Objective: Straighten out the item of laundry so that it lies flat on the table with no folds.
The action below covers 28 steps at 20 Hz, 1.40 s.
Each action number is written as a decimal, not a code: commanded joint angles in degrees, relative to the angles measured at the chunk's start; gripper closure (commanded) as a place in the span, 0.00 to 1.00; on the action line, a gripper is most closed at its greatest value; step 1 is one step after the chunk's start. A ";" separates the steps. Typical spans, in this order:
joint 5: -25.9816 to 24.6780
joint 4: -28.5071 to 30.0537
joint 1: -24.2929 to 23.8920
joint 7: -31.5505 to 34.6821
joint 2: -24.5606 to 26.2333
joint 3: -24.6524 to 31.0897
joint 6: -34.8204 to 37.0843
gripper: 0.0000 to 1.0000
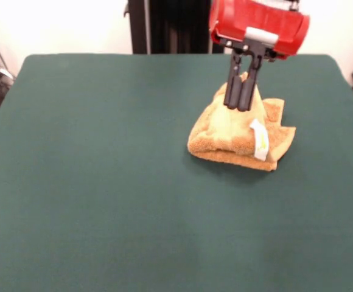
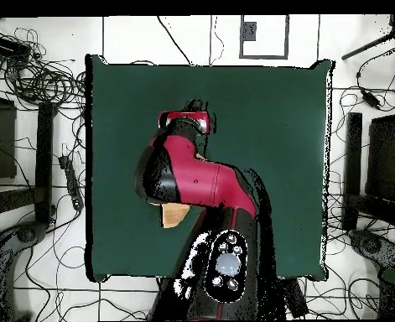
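Note:
The orange-tan towel (image 1: 234, 135) lies crumpled and folded over itself on the green table (image 1: 103, 182), right of centre toward the far side. Its white-yellow care tag (image 1: 260, 139) hangs on the front slope. The middle of the towel is drawn up into a peak. My gripper (image 1: 237, 107) comes down from the red wrist, with its two black fingers (image 1: 232, 91) pressed close together in the air, clear of the cloth. In the overhead view my arm (image 2: 192, 180) hides the gripper and most of the towel; only a corner of the towel (image 2: 175, 215) shows.
The robot's black pedestal (image 1: 170, 27) stands behind the table's far edge. Cables and stands (image 2: 41, 92) lie on the floor around the table. The towel sits some way in from the table's far and right edges.

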 commanded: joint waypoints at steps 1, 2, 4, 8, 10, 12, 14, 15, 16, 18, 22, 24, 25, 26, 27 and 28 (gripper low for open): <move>-3.47 6.87 0.33 12.08 5.92 8.47 -5.22 1.00; -3.95 6.63 0.16 12.16 6.27 8.72 -6.24 1.00; -4.02 6.41 0.03 12.47 6.68 8.93 -7.28 1.00; -2.66 7.24 -0.20 14.80 5.50 9.96 -8.03 1.00; -4.09 8.02 -1.89 15.38 4.22 12.73 -8.32 1.00; -2.19 7.97 -1.24 15.25 3.86 12.20 -6.29 1.00; -1.82 7.94 -1.63 14.58 3.59 12.89 -4.46 1.00; -1.49 7.75 -1.08 14.53 3.74 12.20 -5.18 1.00; -1.03 7.52 -0.51 14.39 3.94 11.54 -5.50 1.00; 0.13 7.04 0.27 14.15 4.32 10.65 -4.87 1.00; 1.09 6.72 1.10 14.27 4.81 9.77 -5.58 1.00; 1.09 6.86 0.86 14.40 4.66 10.13 -5.59 1.00; 1.29 6.81 0.99 14.37 4.69 10.00 -5.54 1.00; 1.51 6.75 1.25 14.35 4.81 9.68 -5.81 1.00; 1.72 6.69 1.51 14.32 4.92 9.35 -6.08 1.00; 1.80 6.74 1.58 14.34 4.96 9.26 -6.21 1.00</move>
